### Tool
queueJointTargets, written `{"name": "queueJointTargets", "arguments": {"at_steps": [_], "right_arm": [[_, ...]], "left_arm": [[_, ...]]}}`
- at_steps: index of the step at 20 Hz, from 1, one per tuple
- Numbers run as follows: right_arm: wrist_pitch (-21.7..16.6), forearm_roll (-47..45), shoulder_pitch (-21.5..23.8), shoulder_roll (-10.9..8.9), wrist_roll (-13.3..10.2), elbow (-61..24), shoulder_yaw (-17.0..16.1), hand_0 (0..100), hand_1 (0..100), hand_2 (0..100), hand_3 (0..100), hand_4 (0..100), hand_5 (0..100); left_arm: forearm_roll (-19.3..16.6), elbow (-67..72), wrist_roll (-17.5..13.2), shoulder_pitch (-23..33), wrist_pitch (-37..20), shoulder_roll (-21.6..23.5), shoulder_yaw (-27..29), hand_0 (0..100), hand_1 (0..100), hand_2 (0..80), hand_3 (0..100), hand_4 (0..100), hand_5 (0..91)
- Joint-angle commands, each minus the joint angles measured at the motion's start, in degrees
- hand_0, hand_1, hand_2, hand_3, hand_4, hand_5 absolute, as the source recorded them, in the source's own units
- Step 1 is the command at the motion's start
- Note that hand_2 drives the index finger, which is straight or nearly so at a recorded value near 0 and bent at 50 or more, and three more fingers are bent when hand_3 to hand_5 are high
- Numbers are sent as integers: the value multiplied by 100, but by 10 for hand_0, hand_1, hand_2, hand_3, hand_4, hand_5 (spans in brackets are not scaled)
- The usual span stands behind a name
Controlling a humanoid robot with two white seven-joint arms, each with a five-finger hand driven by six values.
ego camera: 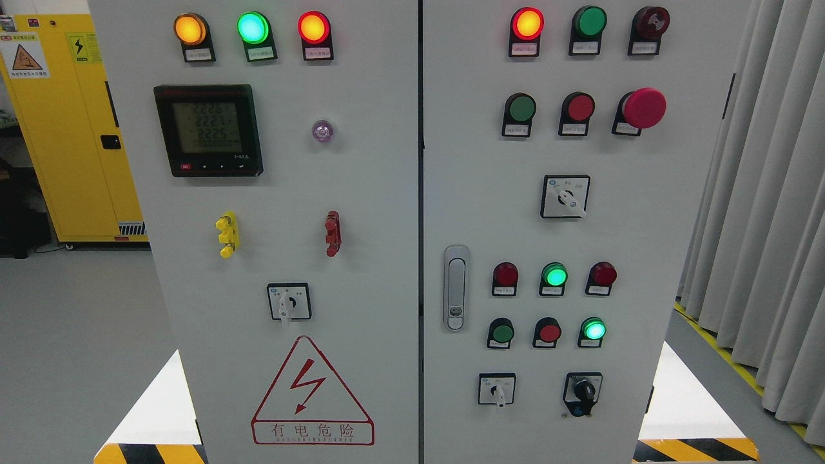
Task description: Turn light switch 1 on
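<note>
Cabinet: you face a grey electrical cabinet [387, 193] with two doors, lamps lit along the top
Switch 1: you cannot read the labels; rotary selectors sit at lower left [289, 301], right centre [565, 196] and bottom right [497, 389]
Hands: neither shows, so you cannot tell how the fingers stand
Placement: controls sit in labelled rows, likely for quick reading
Room: grey floor, yellow cabinet [71, 129] left, curtain [760, 193] right
</note>
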Motion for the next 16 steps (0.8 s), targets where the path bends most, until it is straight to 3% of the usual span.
{"name": "queueJointTargets", "arguments": {"at_steps": [1, 3, 4, 5, 6, 8, 12, 16], "right_arm": [[3, 0, 0, 0, 4, 0, 0, 0, 500, 40, 0, 0, 0], [3, 0, 0, 0, 4, 0, 0, 0, 500, 40, 0, 0, 0], [3, 0, 0, 0, 4, 0, 0, 0, 500, 40, 0, 0, 0], [3, 0, 0, 0, 4, 0, 0, 0, 500, 40, 0, 0, 0], [3, 0, 0, 0, 4, 0, 0, 0, 500, 40, 0, 0, 0], [3, 0, 0, 0, -4, 0, 0, 0, 500, 40, 0, 0, 0], [3, 0, 0, 0, 4, 0, 0, 0, 500, 40, 0, 0, 0], [3, 0, 0, 0, 4, 0, 0, 0, 500, 40, 0, 0, 0]], "left_arm": [[-12, -3178, 24, 341, -25, 141, 359, 280, 294, 163, 360, 441, 117], [-12, -3838, 164, 535, -7, 141, 359, 297, 370, 239, 471, 569, 275], [-30, -4128, 321, 614, 1, 141, 351, 296, 374, 241, 474, 576, 287], [-30, -4375, 462, 702, 19, 132, 342, 292, 411, 281, 502, 611, 384], [-30, -4612, 568, 755, 36, 141, 333, 281, 423, 283, 506, 620, 396], [-30, -4956, 648, 799, 37, 124, 333, 246, 475, 337, 555, 680, 528], [-21, -5562, 666, 790, 45, 88, 333, 185, 530, 430, 624, 737, 682], [-12, -5976, 727, 729, 133, 71, 289, 163, 561, 491, 665, 733, 735]]}}
